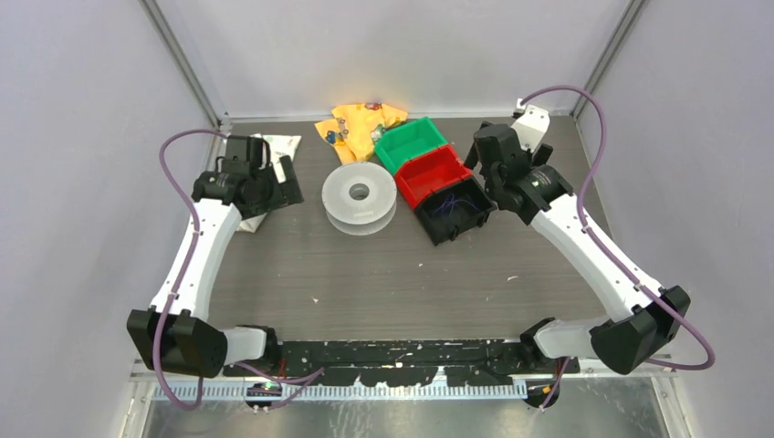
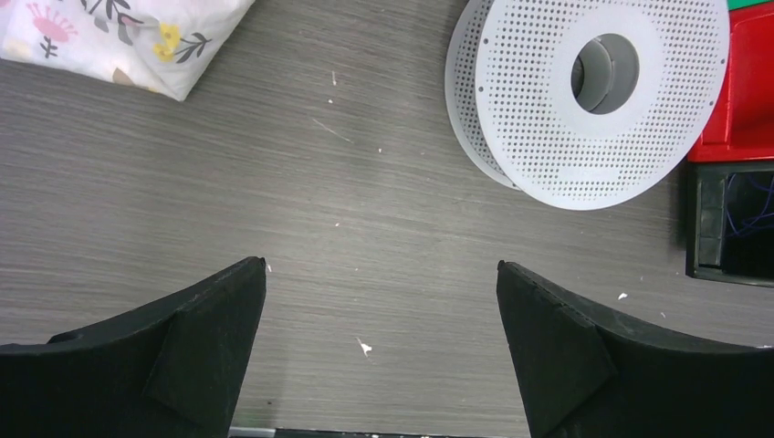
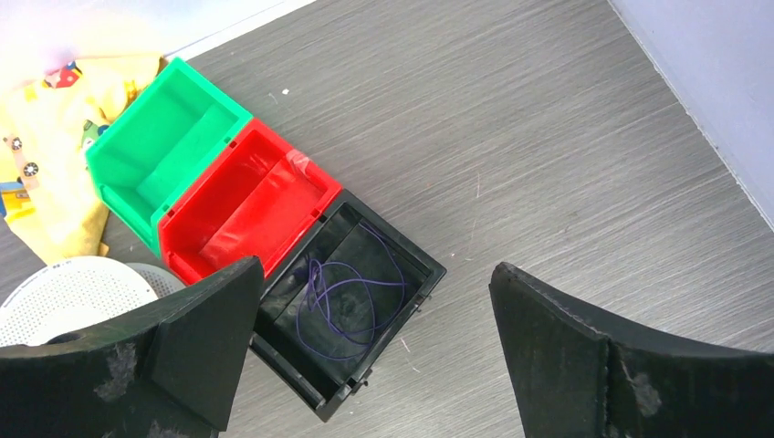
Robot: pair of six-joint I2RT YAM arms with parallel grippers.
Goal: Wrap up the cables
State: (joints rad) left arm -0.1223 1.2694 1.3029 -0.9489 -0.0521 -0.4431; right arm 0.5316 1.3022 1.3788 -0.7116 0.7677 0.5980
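1. the cable (image 3: 351,297) is lying in loose purple loops on the floor of the black bin (image 3: 429,271), which is sitting against the red bin (image 3: 256,205); nothing is gripping it.
2. your right end effector (image 3: 376,266) is hanging beside that bin with its fingers spread wide and nothing between them. your left end effector (image 2: 381,274) is likewise standing wide apart over bare tabletop (image 2: 365,164), with the spool (image 2: 593,100) lying flat, hole up, just ahead of it.
3. the wire is looking thread-thin, so you are risking a close on air: if the fingers are coming down beside the strand, they are pinching the bin floor instead.
4. the bin walls are crowding the reach. a wide-spread finger is likely catching the rim and shoving or tipping the black bin, perhaps nudging the red bin too.
5. the loops are overlapping, so lifting one strand is probably dragging the rest up as a tangle, or snagging it on the bin's edge.
6. the spool is resting loose on the tabletop. if you are pulling wire around it with nothing steadying it, it is likely sliding along instead of taking the wrap.
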